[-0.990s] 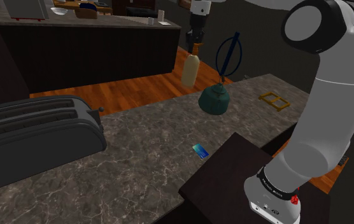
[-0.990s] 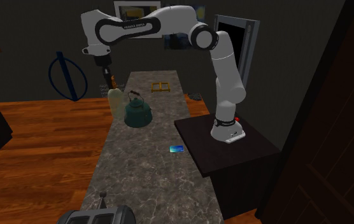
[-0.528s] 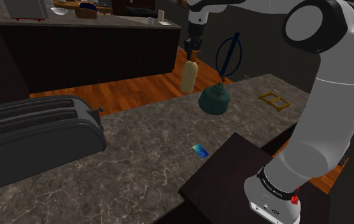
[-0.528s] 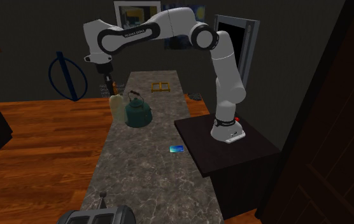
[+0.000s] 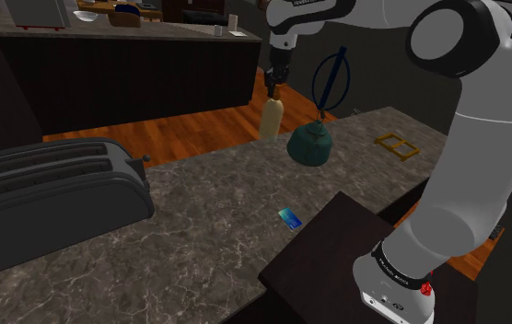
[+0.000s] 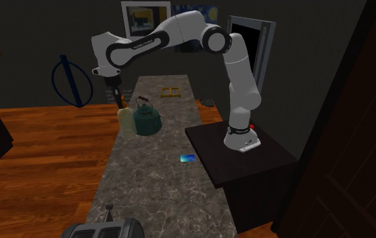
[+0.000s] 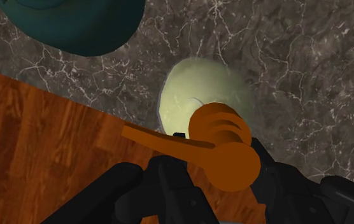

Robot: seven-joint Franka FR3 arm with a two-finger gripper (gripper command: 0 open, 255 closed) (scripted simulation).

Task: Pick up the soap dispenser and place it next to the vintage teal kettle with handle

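The white arm (image 5: 484, 138) rises upright from its base on the stand (image 5: 319, 253). It bends at a dark joint above the stand. From there it reaches out and slightly downward, away from the stand, toward the second exterior view's left. At the far end the wrist turns down, so the black gripper (image 5: 275, 83) points straight down, well apart from the stand. In the wrist view the fingers (image 7: 172, 184) are clamped from both sides on the orange pump of the soap dispenser (image 7: 201, 95). Its pale body sits directly below them.
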